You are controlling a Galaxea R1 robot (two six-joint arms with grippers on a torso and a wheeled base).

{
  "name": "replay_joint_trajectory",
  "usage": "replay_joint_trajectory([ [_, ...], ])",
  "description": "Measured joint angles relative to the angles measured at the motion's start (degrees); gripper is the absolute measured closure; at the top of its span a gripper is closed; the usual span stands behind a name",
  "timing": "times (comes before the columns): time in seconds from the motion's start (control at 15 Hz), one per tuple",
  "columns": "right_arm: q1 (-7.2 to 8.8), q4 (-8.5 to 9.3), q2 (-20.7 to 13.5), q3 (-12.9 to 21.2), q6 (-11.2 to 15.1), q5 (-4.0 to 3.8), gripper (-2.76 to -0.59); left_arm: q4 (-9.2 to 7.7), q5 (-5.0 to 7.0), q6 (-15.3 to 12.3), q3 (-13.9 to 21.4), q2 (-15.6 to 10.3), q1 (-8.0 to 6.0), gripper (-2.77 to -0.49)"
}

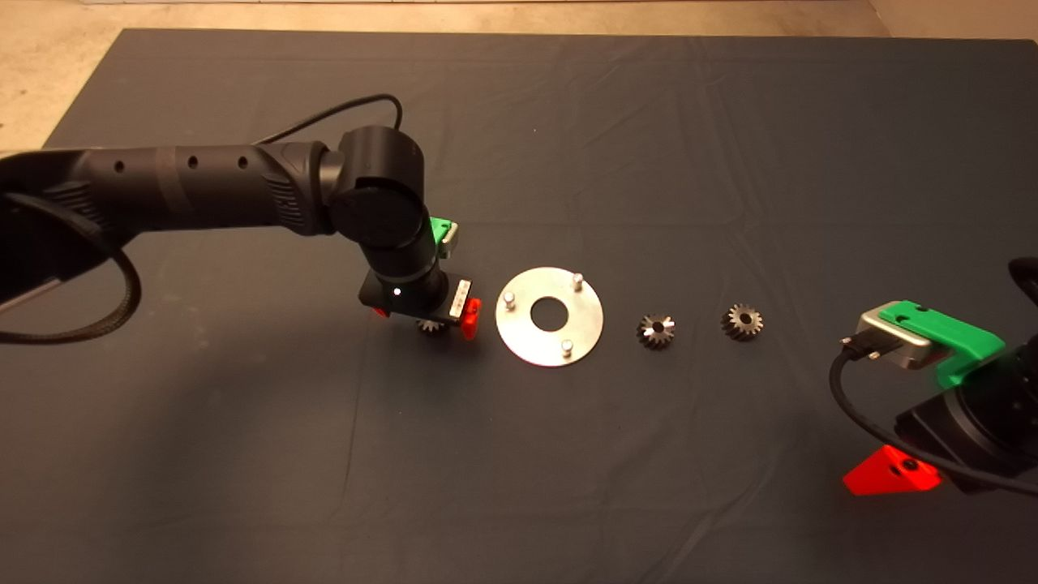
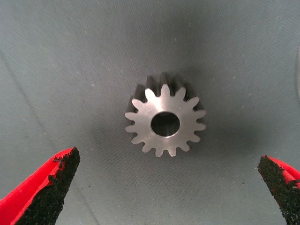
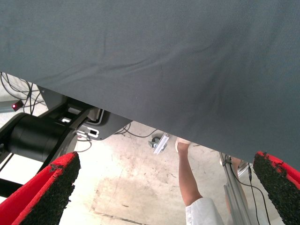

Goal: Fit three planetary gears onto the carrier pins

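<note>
- Hovering over the dark grey mat (image 1: pixel 243 454) on the tabletop, the left green hand with red fingers (image 2: pixel 166 192) hangs directly above one small silver-grey toothed metal gear (image 2: pixel 165 123) — fingers spread wide, one on each side of it, holding nothing.
- That gear lies flat on the mat, just left of the flat round shiny metal disc with a large centre hole (image 1: pixel 550 316).
- Three short silver cylindrical pins (image 1: pixel 577 281) stand upright around the disc — all bare.
- Two more small toothed gears lie on the mat to the disc's right: one near it (image 1: pixel 656 331), the other (image 1: pixel 742 322) just beyond.
- The right green hand (image 3: pixel 164 192) waits at the lower right edge, fingers wide apart and empty; its wrist view shows the mat's edge, the floor and a person's leg (image 3: pixel 190 180).
</note>
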Motion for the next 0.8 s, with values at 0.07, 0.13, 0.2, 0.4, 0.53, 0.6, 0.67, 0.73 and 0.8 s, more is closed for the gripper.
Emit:
replay_joint_trajectory([
  [0.07,0.00,0.00,0.00,0.00,0.00,0.02,-2.75,0.00,0.00,0.22,-0.34,0.00,0.11,-2.76],
  [0.13,0.00,0.01,0.00,0.00,0.00,0.00,-2.75,0.00,0.00,0.35,-0.77,0.00,0.18,-2.76],
  [0.2,0.00,0.02,0.00,0.00,0.00,0.01,-2.75,0.02,0.00,0.39,-1.13,0.00,0.18,-2.76],
  [0.4,0.00,0.02,0.00,0.00,0.00,0.00,-2.75,0.02,-0.65,1.44,-1.87,0.00,0.20,-2.76],
  [0.53,0.00,0.02,0.00,0.00,0.00,0.00,-2.75,0.02,-2.32,1.95,-3.30,0.15,0.22,-2.76],
  [0.6,0.00,0.02,0.00,0.00,0.00,0.00,-2.75,0.02,-2.61,2.98,-4.10,0.23,0.20,-2.76],
  [0.67,0.00,0.02,0.00,0.00,0.00,0.00,-2.75,0.02,-2.61,3.23,-4.75,0.30,0.21,-2.76],
  [0.73,0.00,0.05,-0.01,0.00,0.00,0.00,-2.75,0.05,-2.61,3.30,-5.04,0.28,0.22,-2.76],
  [0.8,0.00,0.05,0.00,0.00,0.00,0.00,-2.75,0.05,-2.61,3.31,-5.04,0.28,0.22,-2.76],
])
